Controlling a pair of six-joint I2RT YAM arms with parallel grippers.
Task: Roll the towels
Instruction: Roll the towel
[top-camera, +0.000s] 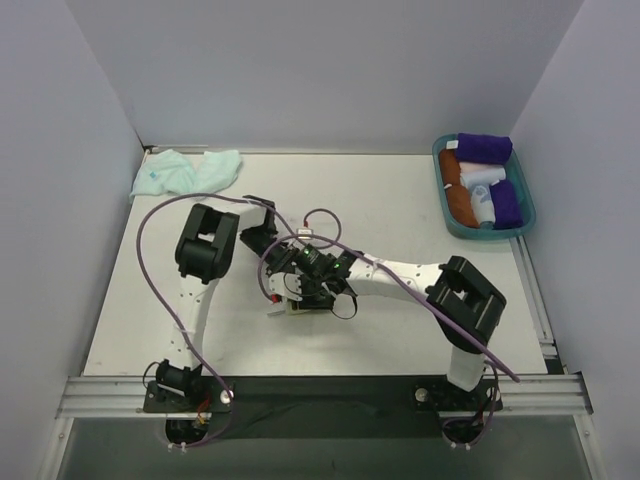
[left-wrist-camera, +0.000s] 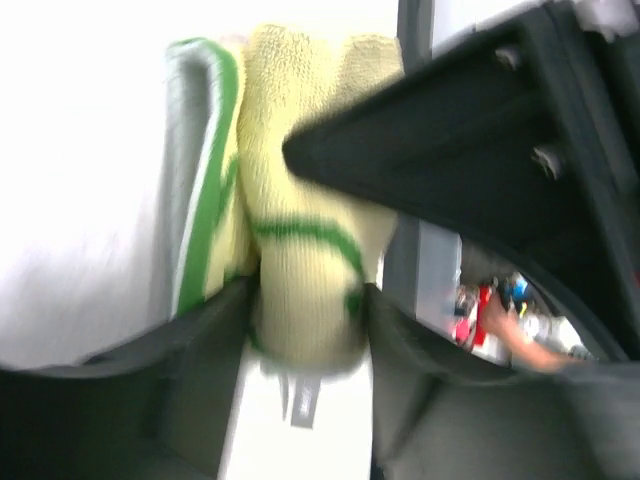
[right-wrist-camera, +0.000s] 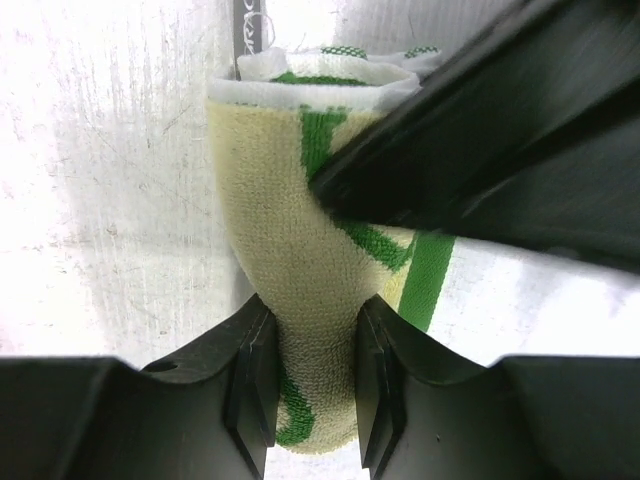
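Both of your tools are on the same cloth. Your left gripper (left-wrist-camera: 305, 325) has its fingers about half open and still opening, with the pale yellow towel (left-wrist-camera: 300, 200) between the pads. The green-marked cloth bulges out just beyond the fingertips, folded over on itself in at least two layers. Your right gripper (right-wrist-camera: 312, 360) is closed to a narrower gap on the same towel, which stands out ahead of its fingers as a thick fold or part-roll with a white hemmed edge at the far end. From above, the two grippers meet tip to tip over the table (top-camera: 400, 200), with the yellow cloth under them. I judge this towel to be mid-roll: bunched and gripped, not a finished cylinder set down.

Well beyond the left gripper, at the far left corner, the mint towel (top-camera: 185, 172) lies crumpled and unrolled, so all of it is yet to do. Far off past the right gripper, a teal tray (top-camera: 438, 160) holds purple, orange and white rolls.

A small grey tag hangs from the yellow towel, close under the left fingers, but it is too blurred to read. Some white lettering shows on a dark strip by the hemmed end of the towel in the right gripper.
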